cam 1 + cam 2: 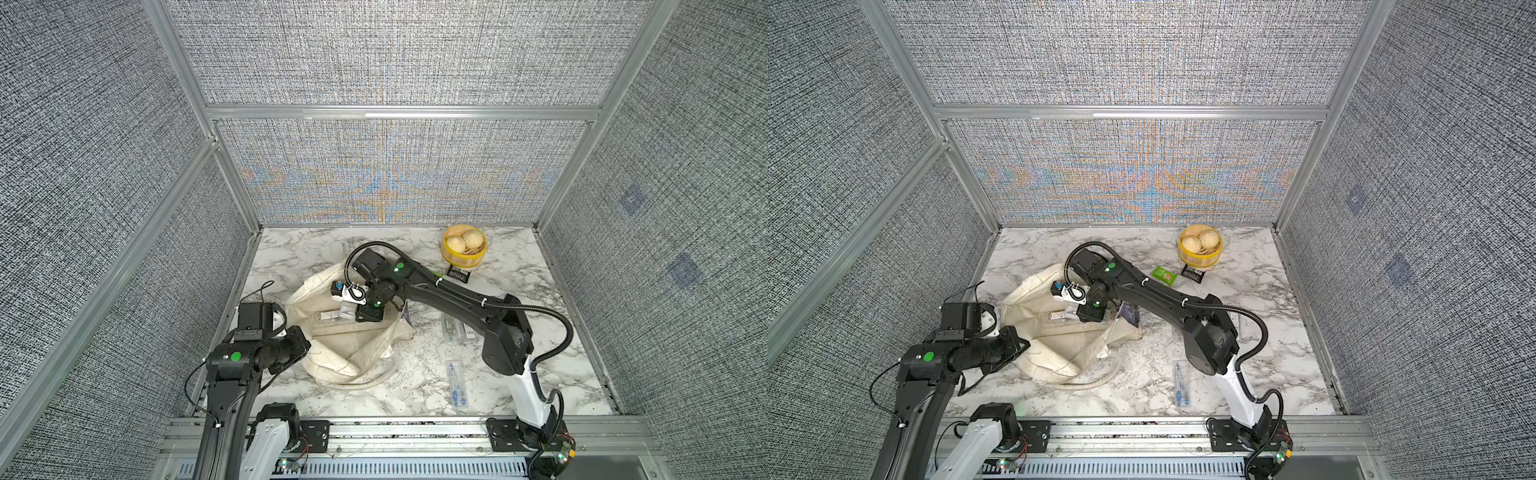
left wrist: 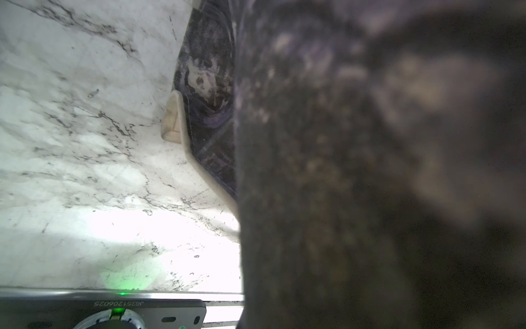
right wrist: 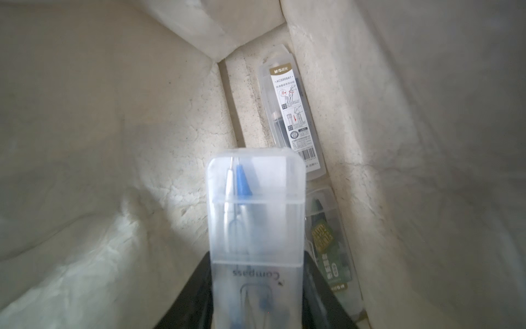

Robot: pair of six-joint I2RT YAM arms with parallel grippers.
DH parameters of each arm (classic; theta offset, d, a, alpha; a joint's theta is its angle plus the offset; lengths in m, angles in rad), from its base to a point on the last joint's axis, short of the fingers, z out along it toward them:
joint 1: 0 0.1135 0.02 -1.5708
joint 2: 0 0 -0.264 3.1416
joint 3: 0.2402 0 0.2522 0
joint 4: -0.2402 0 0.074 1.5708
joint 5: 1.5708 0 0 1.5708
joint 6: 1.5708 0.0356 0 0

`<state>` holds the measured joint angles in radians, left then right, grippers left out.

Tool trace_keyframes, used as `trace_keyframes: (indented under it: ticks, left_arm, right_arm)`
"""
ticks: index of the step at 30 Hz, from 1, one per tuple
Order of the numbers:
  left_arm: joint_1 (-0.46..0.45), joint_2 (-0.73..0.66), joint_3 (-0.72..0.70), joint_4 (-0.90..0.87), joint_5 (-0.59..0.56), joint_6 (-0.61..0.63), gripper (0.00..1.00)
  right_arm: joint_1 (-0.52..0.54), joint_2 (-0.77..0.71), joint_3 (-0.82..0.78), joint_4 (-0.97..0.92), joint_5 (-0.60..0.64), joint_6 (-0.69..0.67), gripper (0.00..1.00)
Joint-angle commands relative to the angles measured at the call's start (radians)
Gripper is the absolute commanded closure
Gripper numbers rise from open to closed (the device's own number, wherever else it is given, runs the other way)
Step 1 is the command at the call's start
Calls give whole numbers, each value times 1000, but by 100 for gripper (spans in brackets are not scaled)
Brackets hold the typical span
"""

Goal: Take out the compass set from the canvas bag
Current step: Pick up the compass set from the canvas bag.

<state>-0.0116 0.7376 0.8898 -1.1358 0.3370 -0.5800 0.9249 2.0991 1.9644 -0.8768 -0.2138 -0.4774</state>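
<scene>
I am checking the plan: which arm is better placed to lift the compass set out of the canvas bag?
Right. The right gripper is inside the canvas bag, closed on the compass set. The left gripper, shut, holds the bag's edge.

both top views are evenly bright and sharp, with coloured moiré on the grey woven back wall. the left wrist view has white glare on the white marble desk and a dark blurred mass close up. the clear plastic compass case is soft-focused.
</scene>
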Motion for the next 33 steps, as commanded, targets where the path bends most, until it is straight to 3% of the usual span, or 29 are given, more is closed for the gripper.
trace_keyframes:
  ticks: [1,13,21,26,33]
  left_arm:
    - [2,17,33,111,-49,-13,100]
    - [2,103,68,218,-44,-16,100]
    - [2,126,53,255,-34,-17,100]
    - [3,128,57,258,-27,0,100]
    - [2,147,66,260,-9,38,100]
  right_arm:
    - [11,-55,-18,-13,-22,12,58]
    - [62,-201,46,4,-138,22,58]
    - [83,-337,120,-68,-25,114,58]
    - [40,-523,-28,-154,197,316,60]
    - [-66,-878,-492,-312,344,853,63]
